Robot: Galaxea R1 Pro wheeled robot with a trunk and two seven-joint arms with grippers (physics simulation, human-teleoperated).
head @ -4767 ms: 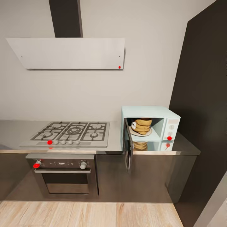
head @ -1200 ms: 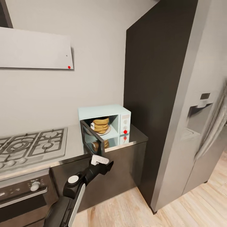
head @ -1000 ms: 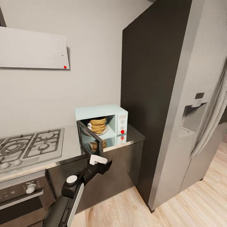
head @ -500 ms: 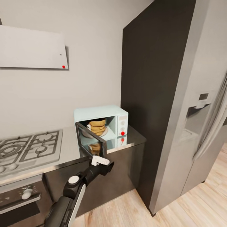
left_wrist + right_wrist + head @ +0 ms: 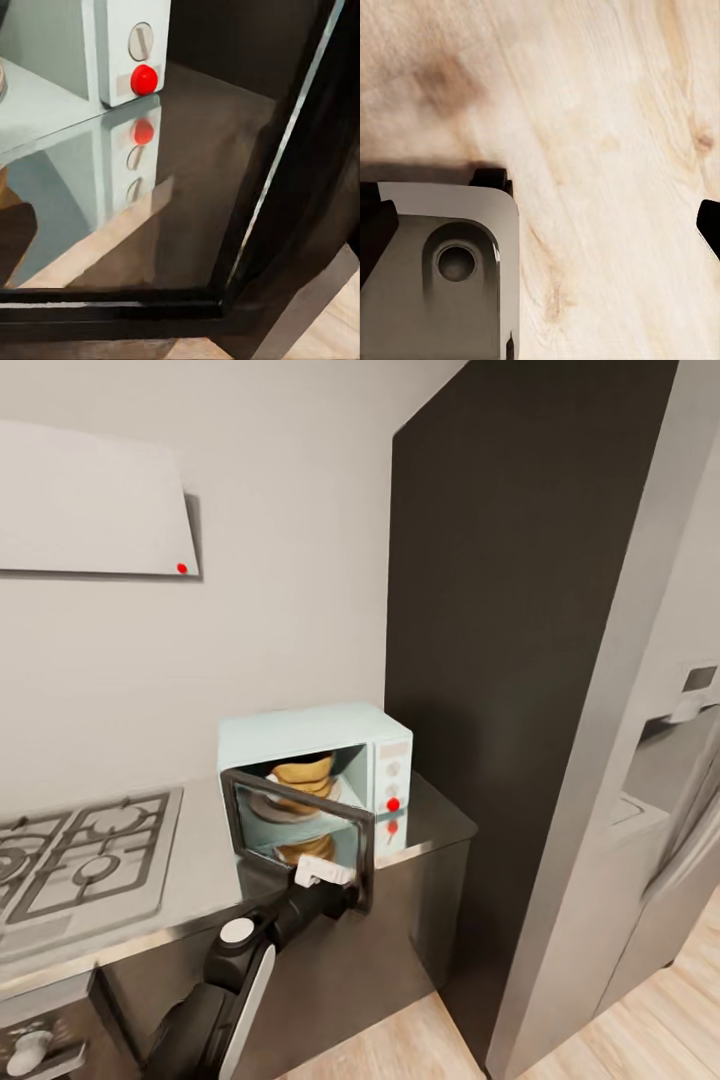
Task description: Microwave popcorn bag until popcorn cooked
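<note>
The pale mint-blue microwave (image 5: pixel 300 728) stands at the right end of the grey countertop (image 5: pixel 200 855). Its dark glass door (image 5: pixel 300 838) is swung most of the way toward the front. The tan popcorn bag (image 5: pixel 298 772) sits inside on the turntable, visible above the door's top edge. My left gripper (image 5: pixel 343 895) presses against the door's lower right corner; its fingers are hidden. The left wrist view looks through the door's frame (image 5: pixel 285 187) at the white knob panel (image 5: pixel 139 45) with its red marker. My right gripper (image 5: pixel 540 229) hangs over the wood floor, fingertips (image 5: pixel 709 225) far apart.
A steel gas hob (image 5: pixel 80 860) lies left of the microwave, under a white slab hood (image 5: pixel 90 510). A tall dark cabinet (image 5: pixel 500 660) rises right beside the microwave, then a steel fridge (image 5: pixel 670 780). The oven's knob (image 5: pixel 28 1050) is at lower left, with wood floor (image 5: pixel 400 1050) below.
The microwave door has swung from wide open toward shut, with my left gripper against it. The head view has also shifted right and closer.
</note>
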